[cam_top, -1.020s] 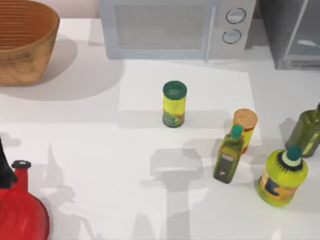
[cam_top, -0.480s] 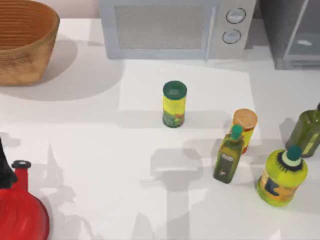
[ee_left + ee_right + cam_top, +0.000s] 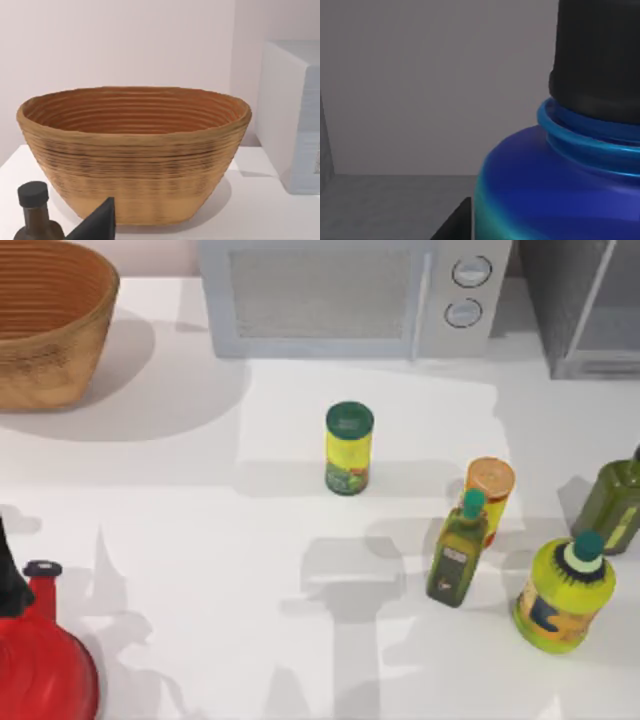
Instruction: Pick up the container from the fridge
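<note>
Your right wrist view sat right up against the container, blue shoulder and black cap, inside the grey fridge at the tabletop's far right. One dark fingertip of the right hand showed beside it; couldn't tell if it was pinching. Left arm faced the wicker basket.

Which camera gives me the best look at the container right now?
The right wrist view: the container sits close up, blue shoulders and black cap plain against grey fridge walls. The top view catches the fridge at its far right corner; the left wrist view faces the wicker basket.
</note>
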Robot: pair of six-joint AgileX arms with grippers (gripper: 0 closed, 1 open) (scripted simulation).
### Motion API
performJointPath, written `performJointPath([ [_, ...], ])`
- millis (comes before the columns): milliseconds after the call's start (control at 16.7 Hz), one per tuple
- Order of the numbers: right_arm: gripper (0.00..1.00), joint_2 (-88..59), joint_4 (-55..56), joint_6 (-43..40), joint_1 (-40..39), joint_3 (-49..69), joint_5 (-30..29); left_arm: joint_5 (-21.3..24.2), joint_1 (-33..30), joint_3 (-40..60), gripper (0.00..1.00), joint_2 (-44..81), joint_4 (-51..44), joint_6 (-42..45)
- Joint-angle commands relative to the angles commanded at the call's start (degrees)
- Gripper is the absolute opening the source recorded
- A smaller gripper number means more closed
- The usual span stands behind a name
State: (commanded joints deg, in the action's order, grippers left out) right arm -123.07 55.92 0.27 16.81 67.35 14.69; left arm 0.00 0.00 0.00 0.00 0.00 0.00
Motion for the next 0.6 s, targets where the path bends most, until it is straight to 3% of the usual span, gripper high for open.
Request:
performJointPath([
  [600, 0.0, 8.8, 5.7, 0.1, 2.5, -14.0, 2.7, 0.0, 0.0, 0.0, 1.0, 0.0, 0.0, 0.0],
])
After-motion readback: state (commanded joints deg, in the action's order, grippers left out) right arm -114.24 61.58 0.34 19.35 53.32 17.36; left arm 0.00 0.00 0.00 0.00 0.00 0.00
